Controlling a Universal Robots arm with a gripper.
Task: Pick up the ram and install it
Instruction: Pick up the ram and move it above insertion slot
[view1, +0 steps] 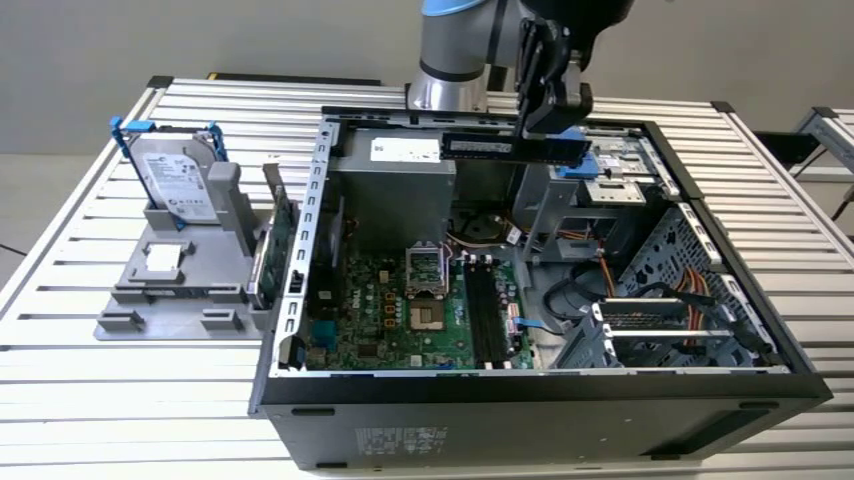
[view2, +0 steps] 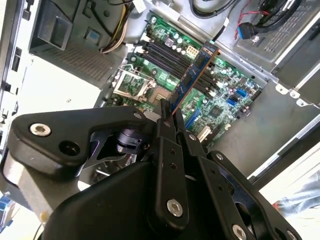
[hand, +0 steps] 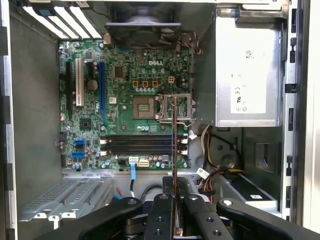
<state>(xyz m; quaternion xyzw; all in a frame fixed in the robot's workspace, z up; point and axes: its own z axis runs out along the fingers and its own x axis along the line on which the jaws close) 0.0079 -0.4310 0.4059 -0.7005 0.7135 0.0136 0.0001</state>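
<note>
We're over the open case (view1: 534, 420) now, and the gripper (view1: 554, 132) is clamped on the ram (view1: 487, 147), a finger pressed on each face. In the exterior view the stick lies level, up at the height of the case's rim and close to its far edge. The fingers have it near the middle of its length. About half its length juts out toward the exterior view's left, with only the tip in front of the power supply (view1: 394, 185).

In the second wrist view the ram (view2: 192, 75) runs straight out from between the fingertips of the gripper (view2: 167, 120), thin edge up, with the motherboard (view2: 220, 100) well below it.

In the first wrist view we see the ram (hand: 174, 140) edge-on, a thin line rising from the gripper (hand: 175, 197). It crosses the memory slots (hand: 140, 145) at a right angle and ends over the processor socket (hand: 145, 107). So the stick is crosswise to the slots and well apart from them, touching nothing but the fingers.

The case stands on a slatted table (view1: 80, 400). Toward the table's edge on the exterior view's left, a hard drive (view1: 174, 180) with blue rails stands upright in a grey stand (view1: 174, 290), just beside the case.
</note>
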